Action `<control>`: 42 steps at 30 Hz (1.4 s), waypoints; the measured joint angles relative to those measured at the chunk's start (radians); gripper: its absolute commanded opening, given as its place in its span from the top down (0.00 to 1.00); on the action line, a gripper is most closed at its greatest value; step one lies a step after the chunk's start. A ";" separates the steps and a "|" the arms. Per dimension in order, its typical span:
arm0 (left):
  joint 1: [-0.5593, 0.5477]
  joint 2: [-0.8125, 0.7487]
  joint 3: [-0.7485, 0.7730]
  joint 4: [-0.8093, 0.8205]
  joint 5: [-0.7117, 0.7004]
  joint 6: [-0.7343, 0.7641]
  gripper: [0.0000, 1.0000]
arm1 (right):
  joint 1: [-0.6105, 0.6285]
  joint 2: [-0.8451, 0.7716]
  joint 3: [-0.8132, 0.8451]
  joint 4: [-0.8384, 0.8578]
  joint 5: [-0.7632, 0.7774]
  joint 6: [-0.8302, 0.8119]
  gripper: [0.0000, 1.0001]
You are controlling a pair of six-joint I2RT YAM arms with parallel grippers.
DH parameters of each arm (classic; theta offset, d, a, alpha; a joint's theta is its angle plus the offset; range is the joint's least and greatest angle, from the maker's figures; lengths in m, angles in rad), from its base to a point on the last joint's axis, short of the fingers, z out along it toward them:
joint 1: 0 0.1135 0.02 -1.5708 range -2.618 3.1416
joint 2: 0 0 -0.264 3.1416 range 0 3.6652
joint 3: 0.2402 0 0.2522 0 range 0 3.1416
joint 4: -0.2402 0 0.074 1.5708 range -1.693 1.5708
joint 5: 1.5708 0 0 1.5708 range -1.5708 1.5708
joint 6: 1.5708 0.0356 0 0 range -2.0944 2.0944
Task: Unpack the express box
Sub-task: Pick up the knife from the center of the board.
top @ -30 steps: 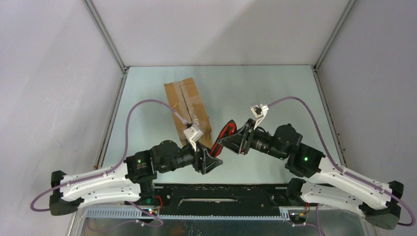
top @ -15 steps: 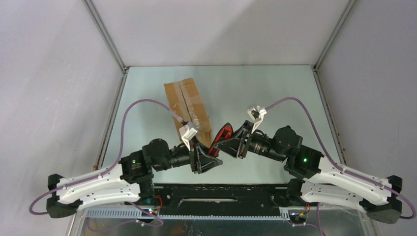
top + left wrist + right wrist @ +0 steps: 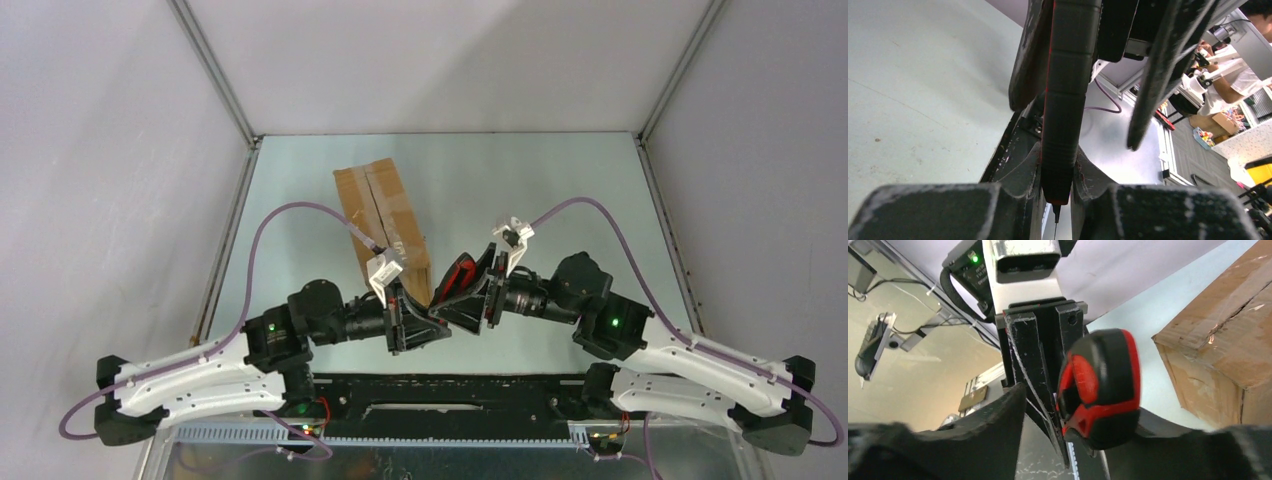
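Item 1. Oblong brown corrugated cardboard express box (image 3: 383, 222): is lying on the pale green table top (image 3: 540, 190), left of centre and turned at a slant, its long axis running away from the arms. Its top flaps are lying shut, meeting at a centre seam with glossy tape along it. The contents are not showing. Its near end is sitting partly under the left arm's white wrist camera mount (image 3: 386, 270) in the overhead view; whether they touch cannot be told.

Item 2. Red-and-black plastic-handled utility knife (image 3: 1100, 390): is hanging above the table between the two arms, just to the right of the box's near corner and standing between the box and the right arm.

Item 3. Left gripper (image 3: 1058, 167): is pinching the knife's black ribbed body, both pads pressing against it.

Item 4. Right gripper (image 3: 1085, 407): is straddling the same knife with its fingers (image 3: 1153, 75) spread, and a clear gap is showing on one side.

Item 5. Purple cables (image 3: 265, 250): are looping from each wrist back to its base.

Item 6. Grey enclosure walls (image 3: 100, 150): are closing in the table on three sides.
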 measured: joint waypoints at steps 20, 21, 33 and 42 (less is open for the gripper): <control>0.034 -0.022 0.056 -0.137 -0.083 0.006 0.26 | 0.050 0.022 0.048 -0.115 0.219 -0.047 1.00; 0.038 -0.035 0.082 -0.192 -0.145 0.000 0.24 | 0.050 0.022 0.050 -0.126 0.281 -0.047 1.00; 0.205 0.106 0.507 -0.908 -0.894 -0.301 0.16 | 0.148 0.267 0.251 -0.063 0.836 -0.192 1.00; 0.598 0.215 0.441 -0.853 -0.603 -0.243 0.03 | 0.176 0.528 0.384 0.080 0.982 -0.382 1.00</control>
